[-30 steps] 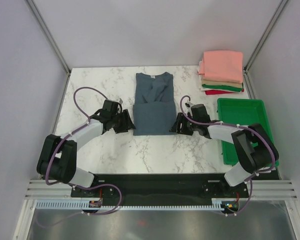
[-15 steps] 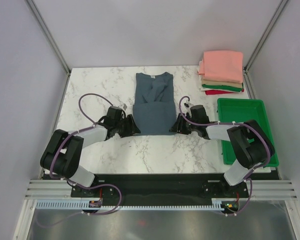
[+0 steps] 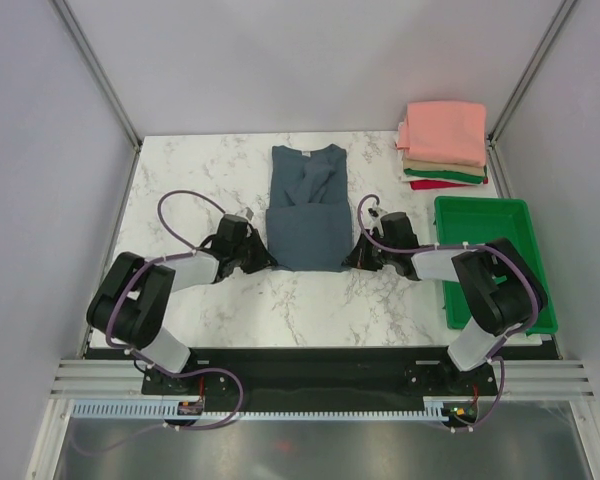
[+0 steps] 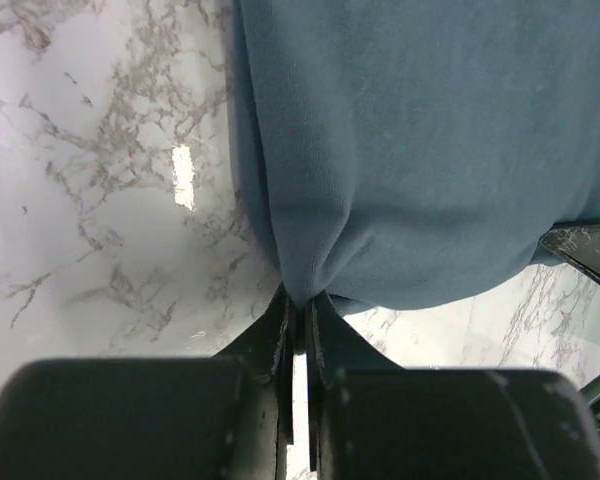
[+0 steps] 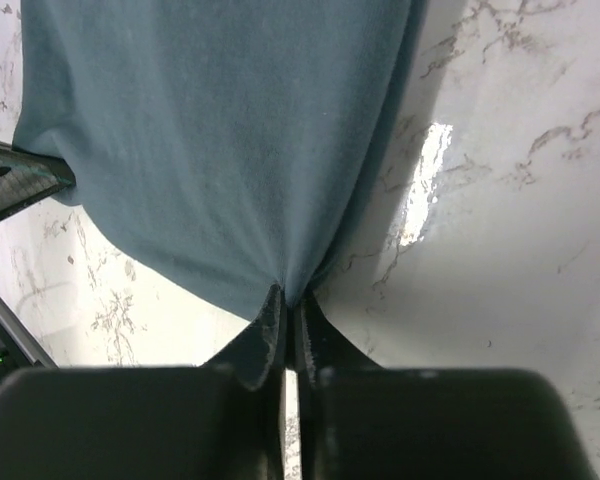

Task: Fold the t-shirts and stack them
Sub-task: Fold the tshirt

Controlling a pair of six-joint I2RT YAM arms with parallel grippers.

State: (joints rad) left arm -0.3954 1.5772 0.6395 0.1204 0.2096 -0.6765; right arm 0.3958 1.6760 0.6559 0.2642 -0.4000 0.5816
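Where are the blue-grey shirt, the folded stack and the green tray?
blue-grey shirt (image 3: pixel 305 240): top view, its folded lower half.
folded stack (image 3: pixel 443 130): top view, the pink top shirt.
green tray (image 3: pixel 485 222): top view, its bare floor.

Right end effector (image 5: pixel 290 305) pinching blue-grey shirt (image 5: pixel 220 140) edge, marble table (image 5: pixel 500 250)

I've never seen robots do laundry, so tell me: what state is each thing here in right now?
Blue shirt: lying flat, partly folded, near corners pinched.
Left gripper: shut on blue shirt.
Right gripper: shut on blue shirt.
Stack: folded shirts, pink on top.
Tray: nothing seen inside.
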